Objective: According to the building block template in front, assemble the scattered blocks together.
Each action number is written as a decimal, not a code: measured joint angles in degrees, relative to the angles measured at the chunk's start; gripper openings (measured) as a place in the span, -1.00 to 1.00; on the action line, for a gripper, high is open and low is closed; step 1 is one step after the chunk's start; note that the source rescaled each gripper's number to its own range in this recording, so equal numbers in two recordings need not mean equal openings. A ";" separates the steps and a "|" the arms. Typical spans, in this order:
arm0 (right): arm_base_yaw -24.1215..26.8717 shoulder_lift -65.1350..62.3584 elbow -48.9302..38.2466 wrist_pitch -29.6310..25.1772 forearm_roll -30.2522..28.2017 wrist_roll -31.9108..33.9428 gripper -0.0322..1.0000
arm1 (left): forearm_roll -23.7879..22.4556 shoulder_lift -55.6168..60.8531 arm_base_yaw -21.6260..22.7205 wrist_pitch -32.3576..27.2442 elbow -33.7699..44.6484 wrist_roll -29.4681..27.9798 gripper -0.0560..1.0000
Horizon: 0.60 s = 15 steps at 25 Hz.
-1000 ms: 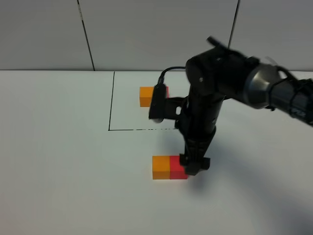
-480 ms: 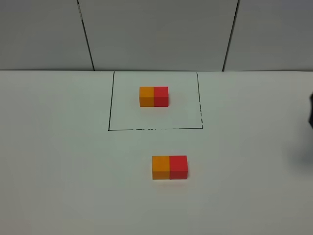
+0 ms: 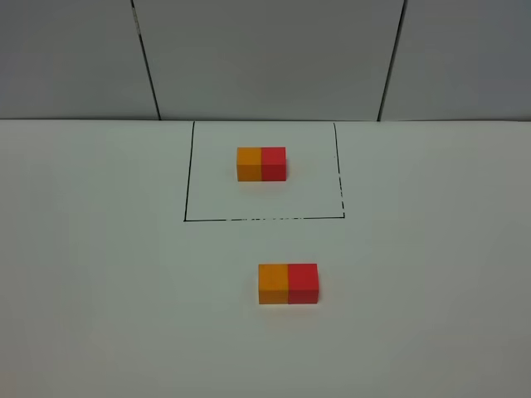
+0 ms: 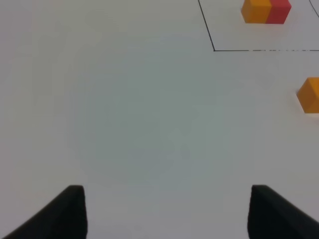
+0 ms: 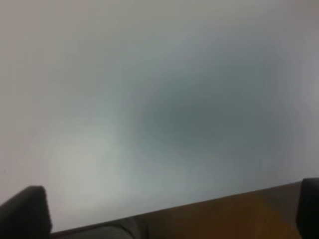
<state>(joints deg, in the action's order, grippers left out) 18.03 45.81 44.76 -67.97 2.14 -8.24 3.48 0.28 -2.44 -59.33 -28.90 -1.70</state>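
Orange-red scattered blocks [image 3: 288,283] joined | both grippers [image 4: 167,211] [image 5: 172,211] gaping, empty, well apart

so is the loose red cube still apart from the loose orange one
No, the red cube sits flush against the orange cube, forming one bar below the framed template.

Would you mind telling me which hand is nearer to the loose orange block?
Left. The left hand sees the orange block ahead of it; the right hand faces only bare table.
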 joint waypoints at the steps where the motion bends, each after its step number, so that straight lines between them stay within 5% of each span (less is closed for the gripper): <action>1: 0.00 -4.17 -1.58 -0.10 -0.47 0.07 1.00 | 0.00 0.00 0.00 0.00 0.00 0.00 0.11; 15: -13.31 -29.51 -9.86 2.49 -0.91 2.58 1.00 | 0.00 0.00 0.00 0.00 0.00 0.00 0.11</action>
<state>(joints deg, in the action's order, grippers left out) 4.72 16.30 34.90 -65.48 1.23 -5.66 3.48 0.28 -2.44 -59.33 -28.90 -1.70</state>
